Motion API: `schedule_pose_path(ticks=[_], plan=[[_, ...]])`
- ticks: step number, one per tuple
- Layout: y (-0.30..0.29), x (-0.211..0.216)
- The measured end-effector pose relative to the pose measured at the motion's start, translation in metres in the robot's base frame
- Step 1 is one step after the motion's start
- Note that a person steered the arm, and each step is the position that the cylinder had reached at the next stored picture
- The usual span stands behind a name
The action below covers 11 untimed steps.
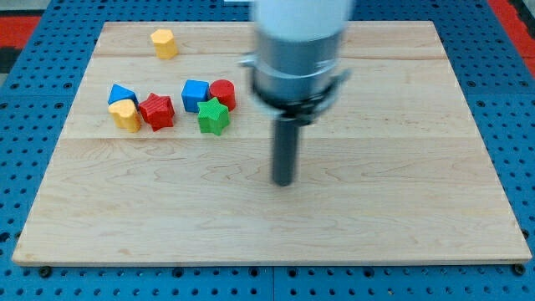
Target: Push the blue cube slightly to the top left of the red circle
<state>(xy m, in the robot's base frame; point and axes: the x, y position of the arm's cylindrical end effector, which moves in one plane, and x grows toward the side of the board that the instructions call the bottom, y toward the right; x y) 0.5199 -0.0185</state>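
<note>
The blue cube (195, 94) sits on the wooden board in the upper left part of the view. It touches the left side of the red circle (223, 94). A green star (213, 116) lies just below the two, touching them. My tip (285, 181) rests on the board to the lower right of these blocks, well apart from them. The arm's grey body rises above the tip toward the view's top.
A blue triangle (122, 94), a yellow heart (126, 115) and a red star (156, 111) cluster at the left. A yellow hexagon (165, 43) lies near the top left. The wooden board (401, 192) ends on a blue perforated table (518, 100).
</note>
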Motion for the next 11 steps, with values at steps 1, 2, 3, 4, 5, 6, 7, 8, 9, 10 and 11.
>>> schedule_pose_path(ticks=[1, 2, 3, 4, 5, 6, 7, 8, 9, 10, 11], plan=[[-0.057, 0.0], [-0.084, -0.008], [-0.081, -0.026], [-0.093, -0.056], [-0.117, -0.085], [-0.119, -0.118], [-0.117, -0.149], [-0.093, -0.152], [-0.072, -0.175], [-0.087, -0.183], [-0.071, -0.197]])
